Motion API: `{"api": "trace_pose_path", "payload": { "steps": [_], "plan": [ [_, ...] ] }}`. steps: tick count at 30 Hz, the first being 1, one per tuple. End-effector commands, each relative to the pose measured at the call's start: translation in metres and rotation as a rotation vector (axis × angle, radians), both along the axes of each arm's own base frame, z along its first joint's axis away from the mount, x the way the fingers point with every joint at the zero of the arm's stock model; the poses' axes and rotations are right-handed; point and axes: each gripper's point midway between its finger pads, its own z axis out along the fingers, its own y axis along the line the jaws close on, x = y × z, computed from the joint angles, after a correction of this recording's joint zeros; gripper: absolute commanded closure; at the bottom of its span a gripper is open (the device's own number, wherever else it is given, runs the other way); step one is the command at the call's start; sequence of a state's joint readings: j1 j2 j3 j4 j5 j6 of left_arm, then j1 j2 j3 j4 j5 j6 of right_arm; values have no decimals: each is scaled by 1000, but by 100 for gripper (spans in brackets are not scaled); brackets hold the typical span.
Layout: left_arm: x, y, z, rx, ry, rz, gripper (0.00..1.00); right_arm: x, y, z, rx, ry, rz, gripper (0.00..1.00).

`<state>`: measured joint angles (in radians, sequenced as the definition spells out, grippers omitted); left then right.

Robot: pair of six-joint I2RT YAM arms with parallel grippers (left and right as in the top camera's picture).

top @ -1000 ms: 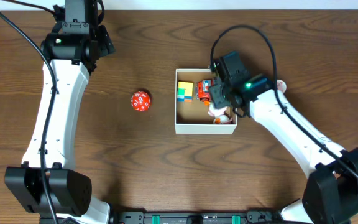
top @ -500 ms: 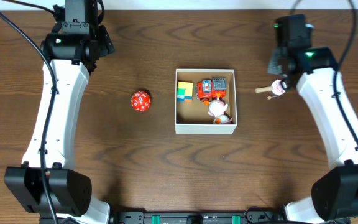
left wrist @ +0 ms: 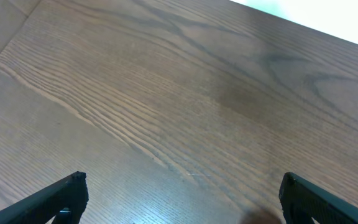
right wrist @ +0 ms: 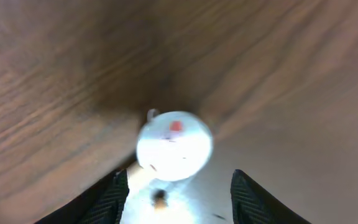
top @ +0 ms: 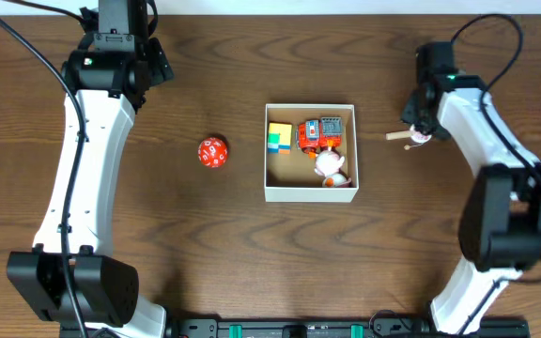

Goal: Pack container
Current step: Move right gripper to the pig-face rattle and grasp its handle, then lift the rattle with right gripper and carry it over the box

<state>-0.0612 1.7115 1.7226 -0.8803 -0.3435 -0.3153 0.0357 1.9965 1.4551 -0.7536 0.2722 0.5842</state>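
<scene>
This looked like a robotics lab bench, not a home or a shop. A white-and-black left arm (top: 87, 169) and right arm (top: 472, 141) rose from black bases at the near edge of a plain wood-grain table (top: 205, 244), and a black mounting rail (top: 289, 329) with green clips ran between the bases. The only other objects were test props: a red many-sided die (top: 212, 152), a small white toy on a stick and the container (top: 310, 194) holding small toys (top: 319, 136).

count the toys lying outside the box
2. The red die lies on the table left of the container; a small white toy on a stick lies right of it, under the open right tool. The arms might hide others.
</scene>
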Motion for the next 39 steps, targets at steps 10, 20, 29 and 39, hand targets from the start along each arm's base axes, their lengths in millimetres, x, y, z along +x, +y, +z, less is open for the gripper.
{"api": "trace_pose_path", "payload": {
  "steps": [10,20,29,39],
  "plan": [
    [0,2,-7,4,16,12,2,-2,19,-58,203,9,-344,42],
    [0,2,-7,4,17,12,2,6,21,-57,197,-12,-291,66],
    [0,2,-7,4,16,12,2,0,20,-58,181,21,-245,98],
    [0,2,-7,4,17,12,2,-2,20,-57,174,32,-221,86]
  ]
}}
